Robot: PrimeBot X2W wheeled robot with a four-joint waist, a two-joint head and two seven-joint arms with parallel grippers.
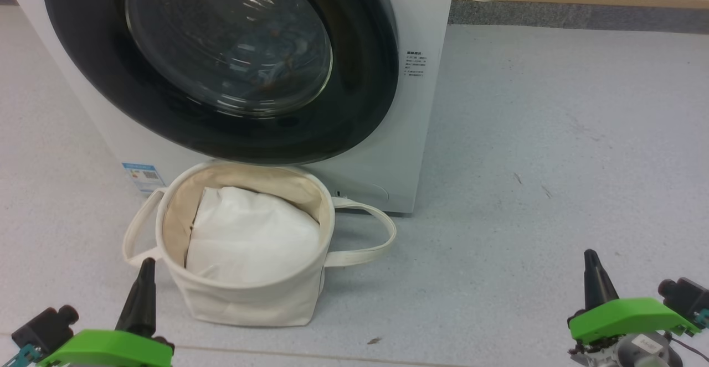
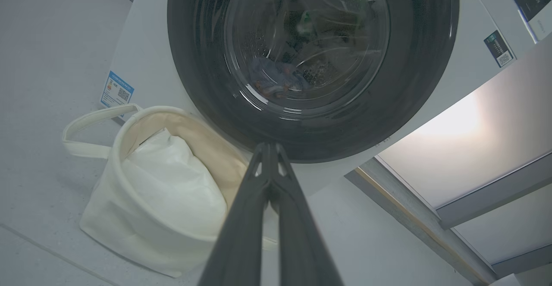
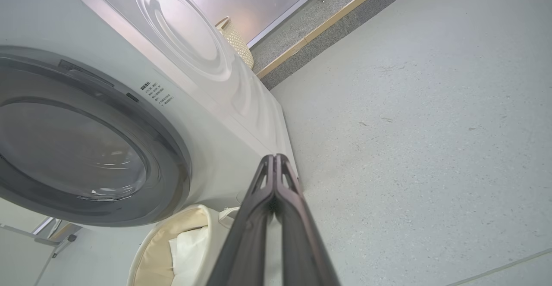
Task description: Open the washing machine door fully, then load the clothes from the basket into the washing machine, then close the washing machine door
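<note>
Both left tool [image 2: 269, 146] & right tool [image 3: 274, 156] pinched tight, empty, washing machine door [image 1: 221, 62] closed, glossy blk rim

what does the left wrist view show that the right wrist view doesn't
Left wrist view: the blue label sticker on the front of the washing machine, bluish clothes lying behind the door glass, and the shut left tool.
Right wrist view: the machine's side panel with pressed rings, a woven basket behind it, a wooden floor strip, and the shut right tool.
Both: the closed door, and the canvas basket in front of it with a white cloth inside.
</note>
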